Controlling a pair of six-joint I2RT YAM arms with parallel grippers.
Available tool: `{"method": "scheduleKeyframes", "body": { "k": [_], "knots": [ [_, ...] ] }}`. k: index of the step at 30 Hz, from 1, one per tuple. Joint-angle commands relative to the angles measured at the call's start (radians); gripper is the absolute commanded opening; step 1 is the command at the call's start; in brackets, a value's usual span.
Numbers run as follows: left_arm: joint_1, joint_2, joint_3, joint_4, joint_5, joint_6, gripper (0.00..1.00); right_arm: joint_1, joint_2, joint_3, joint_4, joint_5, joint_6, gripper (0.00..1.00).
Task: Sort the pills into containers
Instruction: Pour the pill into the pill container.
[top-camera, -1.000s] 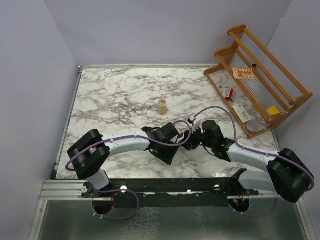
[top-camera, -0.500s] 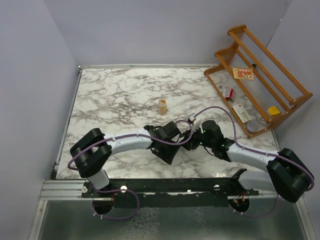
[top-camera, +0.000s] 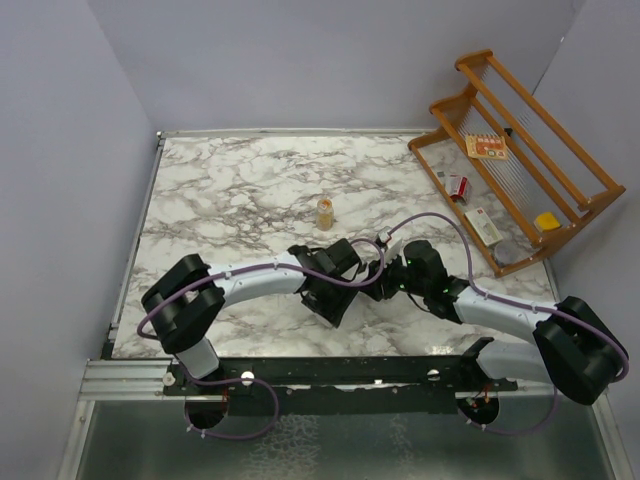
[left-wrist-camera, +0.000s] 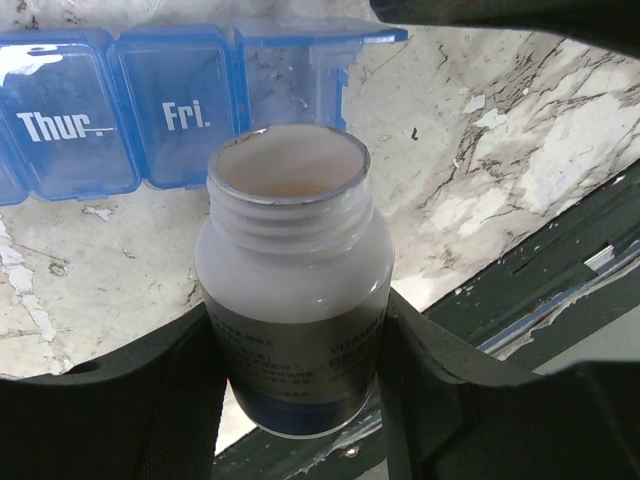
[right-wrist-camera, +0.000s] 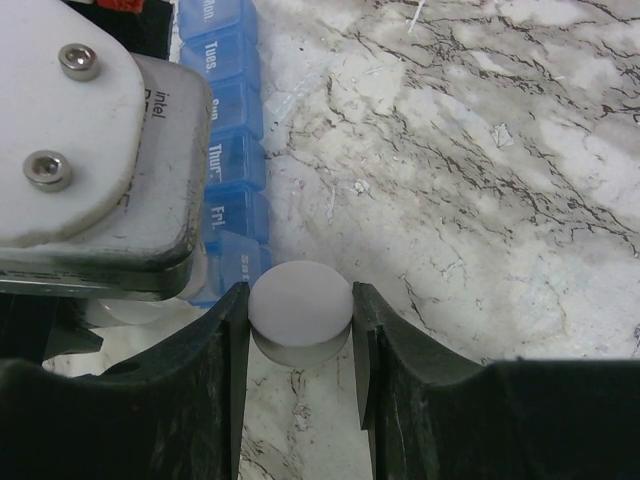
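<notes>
My left gripper (left-wrist-camera: 296, 350) is shut on an open white pill bottle (left-wrist-camera: 290, 270) with a dark label, its mouth tilted toward the blue pill organizer (left-wrist-camera: 120, 110). The "Thur" and "Fri" lids are shut; the end compartment (left-wrist-camera: 300, 70) beyond "Fri" stands open. My right gripper (right-wrist-camera: 300, 320) is shut on the bottle's round white cap (right-wrist-camera: 300, 305), next to the organizer's (right-wrist-camera: 235, 160) end. In the top view both grippers (top-camera: 345, 275) (top-camera: 395, 275) meet at the table's front middle, hiding the organizer. No pills show.
A small amber bottle (top-camera: 325, 212) stands at mid-table behind the grippers. A wooden rack (top-camera: 510, 160) with small boxes and items sits at the back right. The table's front edge and dark rail (left-wrist-camera: 560, 270) lie close under the left gripper.
The left arm has shifted slightly, its gripper edging toward the back right. The right arm has not visibly moved.
</notes>
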Motion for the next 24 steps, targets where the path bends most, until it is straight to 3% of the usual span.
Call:
{"method": "scheduleKeyframes", "body": {
  "k": [1, 24],
  "knots": [
    [0.007, 0.021, 0.033, -0.023, -0.005, 0.021, 0.00, 0.008, 0.005, 0.024, 0.012, -0.017, -0.013, 0.01],
    [0.004, 0.053, 0.118, -0.074, -0.053, 0.034, 0.00, 0.008, 0.001, 0.021, 0.013, -0.012, -0.014, 0.01]
  ]
}}
